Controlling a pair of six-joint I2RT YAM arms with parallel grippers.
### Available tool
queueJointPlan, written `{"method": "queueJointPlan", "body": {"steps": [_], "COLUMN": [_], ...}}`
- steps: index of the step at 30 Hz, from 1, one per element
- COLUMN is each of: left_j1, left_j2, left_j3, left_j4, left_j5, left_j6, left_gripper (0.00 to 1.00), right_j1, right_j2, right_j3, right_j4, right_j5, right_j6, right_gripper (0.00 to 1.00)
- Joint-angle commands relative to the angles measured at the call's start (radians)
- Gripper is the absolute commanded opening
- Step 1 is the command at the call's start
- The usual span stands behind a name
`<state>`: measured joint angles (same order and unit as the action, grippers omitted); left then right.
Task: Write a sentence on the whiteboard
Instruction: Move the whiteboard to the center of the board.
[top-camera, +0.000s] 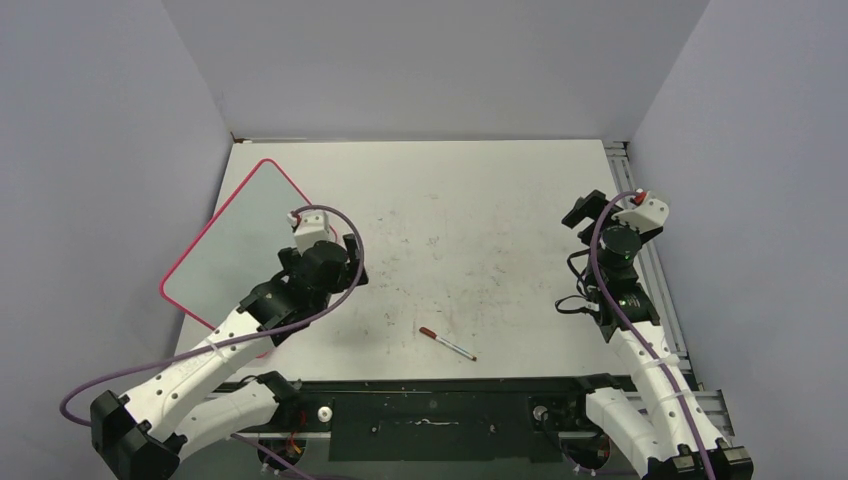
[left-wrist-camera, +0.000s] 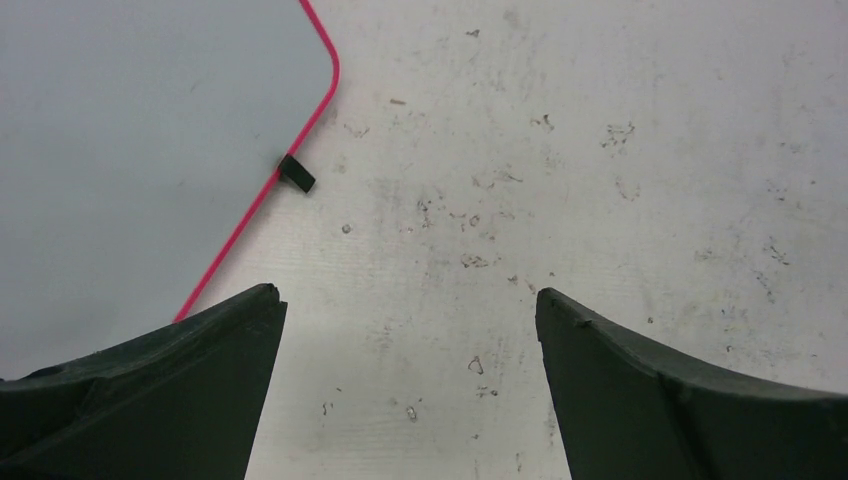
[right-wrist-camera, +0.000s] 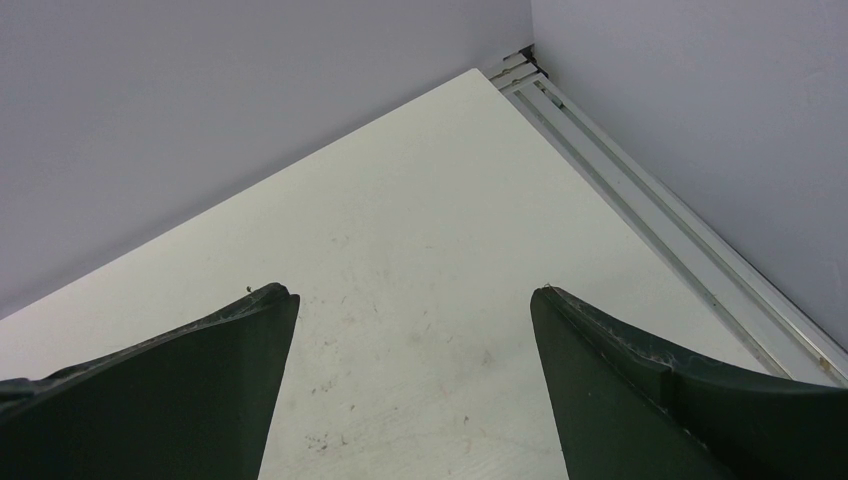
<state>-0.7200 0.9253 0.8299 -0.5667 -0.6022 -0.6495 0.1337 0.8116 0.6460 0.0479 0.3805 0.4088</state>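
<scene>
Dark fingers of the left gripper (left-wrist-camera: 405, 300) fill the bottom of its wrist view, spread wide with only the scuffed counter (left-wrist-camera: 620, 130) between them. The right gripper (right-wrist-camera: 412, 295) is just as wide apart and holds nothing. It is raised over the far right side of the counter and aimed at the back corner.

As far as the pictures show, the writing has not begun. The whiteboard (top-camera: 240, 235) lies flat at the left side of the counter, and every visible part of its face is blank, though the left arm hides its near corner from above. The pen (top-camera: 447, 344), red cap on, lies loose near the counter's front edge between the two arms, well apart from both grippers. By my reckoning the whole job is left: pick up the pen, uncap it and write.

The left gripper hovers just beside the whiteboard's right edge, near one small black foot (left-wrist-camera: 296, 173), with the board off to its left
</scene>
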Motion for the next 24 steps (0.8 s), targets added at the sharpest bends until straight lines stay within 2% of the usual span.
{"method": "queueJointPlan", "body": {"steps": [1,7,14,18,24], "left_j1": [-0.005,-0.002,0.002,0.016,0.156], "left_j2": [-0.027,-0.04,-0.011,0.014,0.038], "left_j3": [-0.071,-0.147,-0.245,-0.287,-0.368], "left_j4": [-0.089,-0.249,-0.293,-0.277,-0.098], "left_j5": [-0.069,-0.157,-0.231,-0.278,-0.198], "left_j6": [-0.209,-0.446,-0.673,-0.741,-0.639], "left_gripper": [0.96,0.96,1.0,0.85,0.79], "right_j1": [0.002,0.002,0.002,0.002,0.001], "right_j2": [-0.007,0.005,0.003,-0.004,0.001], "right_j3": [0.041,0.044,0.046,0.044,0.04], "right_j4": [0.016,0.015,0.009,0.008,0.009], "right_j5": [-0.006,-0.02,-0.027,-0.028,-0.031], "right_j6": [0.013,0.018,0.023,0.025,0.022], "right_gripper": [0.9,0.9,0.9,0.9,0.9]}}
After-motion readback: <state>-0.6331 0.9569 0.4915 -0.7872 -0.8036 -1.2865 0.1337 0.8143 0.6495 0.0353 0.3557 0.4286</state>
